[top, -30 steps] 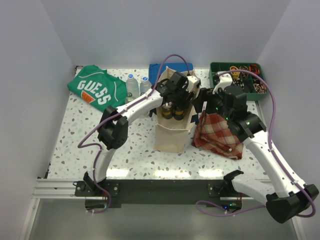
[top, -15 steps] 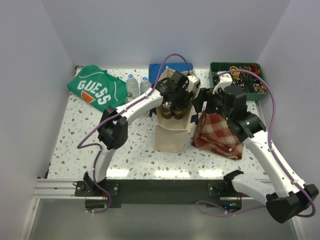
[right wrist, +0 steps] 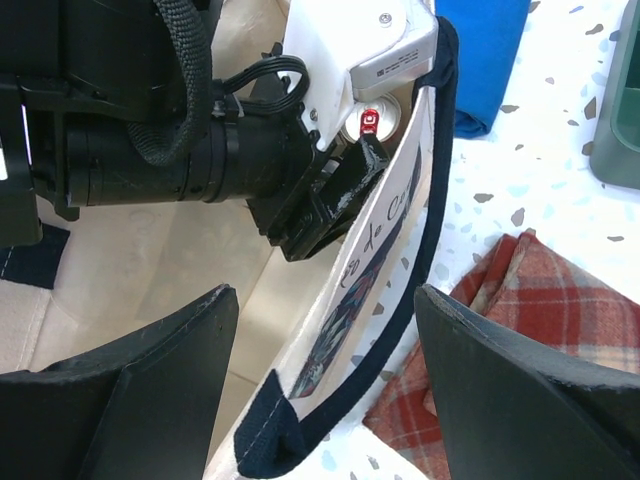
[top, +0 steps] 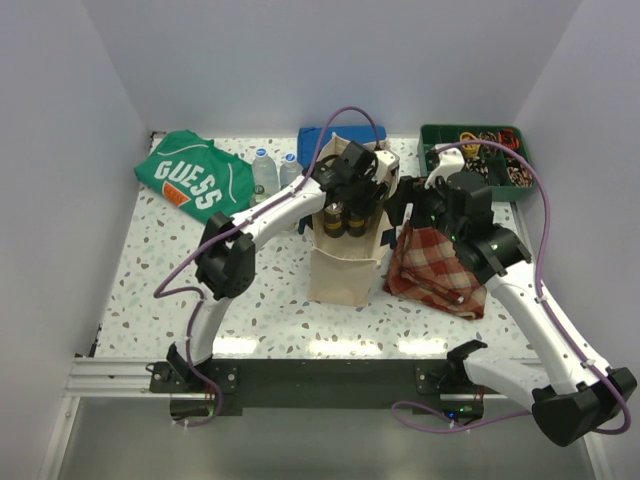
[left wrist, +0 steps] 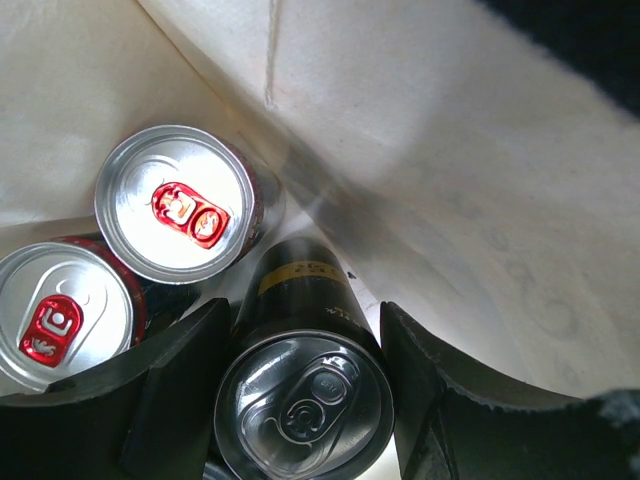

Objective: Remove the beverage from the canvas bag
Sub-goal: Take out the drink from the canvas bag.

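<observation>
Inside the canvas bag [top: 345, 275], left claw [left wrist: 305, 318] still clamps the black can [left wrist: 300, 410]; right claw [right wrist: 325, 300] stays agape.

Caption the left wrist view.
Left gripper grips a black can inside the canvas bag, beside two red-tabbed cans.

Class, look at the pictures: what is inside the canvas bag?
Inside the canvas bag: two red-tabbed cans, plus a dark can held by the left gripper. They hide part of the bag's bottom.
</observation>
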Available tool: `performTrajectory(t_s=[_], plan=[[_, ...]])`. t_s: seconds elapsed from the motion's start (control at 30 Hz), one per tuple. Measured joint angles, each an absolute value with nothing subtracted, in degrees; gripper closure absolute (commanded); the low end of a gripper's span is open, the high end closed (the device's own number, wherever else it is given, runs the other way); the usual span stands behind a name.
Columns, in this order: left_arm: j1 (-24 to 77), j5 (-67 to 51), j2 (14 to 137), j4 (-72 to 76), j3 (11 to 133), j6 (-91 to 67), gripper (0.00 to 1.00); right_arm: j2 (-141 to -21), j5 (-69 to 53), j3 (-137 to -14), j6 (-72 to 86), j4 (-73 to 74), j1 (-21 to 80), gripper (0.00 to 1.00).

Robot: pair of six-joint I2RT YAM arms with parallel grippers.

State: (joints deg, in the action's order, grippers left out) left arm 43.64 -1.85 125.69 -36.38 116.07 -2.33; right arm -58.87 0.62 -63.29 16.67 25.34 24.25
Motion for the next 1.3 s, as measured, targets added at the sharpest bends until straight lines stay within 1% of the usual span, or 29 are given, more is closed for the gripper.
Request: performTrajectory(t_s=[0.83, 1.3], plan=[[43.9, -4.1, 117.08, -39.62, 116.05, -2.33, 1.0, -55.7, 0.6, -61.69, 18.72, 24.84, 24.25, 0.25], [43.9, -8.75, 115.28, -48.95, 120.6, -0.34, 1.0, -53.45, 0.58, -61.36, 19.94, 25.19, 24.25, 0.24]])
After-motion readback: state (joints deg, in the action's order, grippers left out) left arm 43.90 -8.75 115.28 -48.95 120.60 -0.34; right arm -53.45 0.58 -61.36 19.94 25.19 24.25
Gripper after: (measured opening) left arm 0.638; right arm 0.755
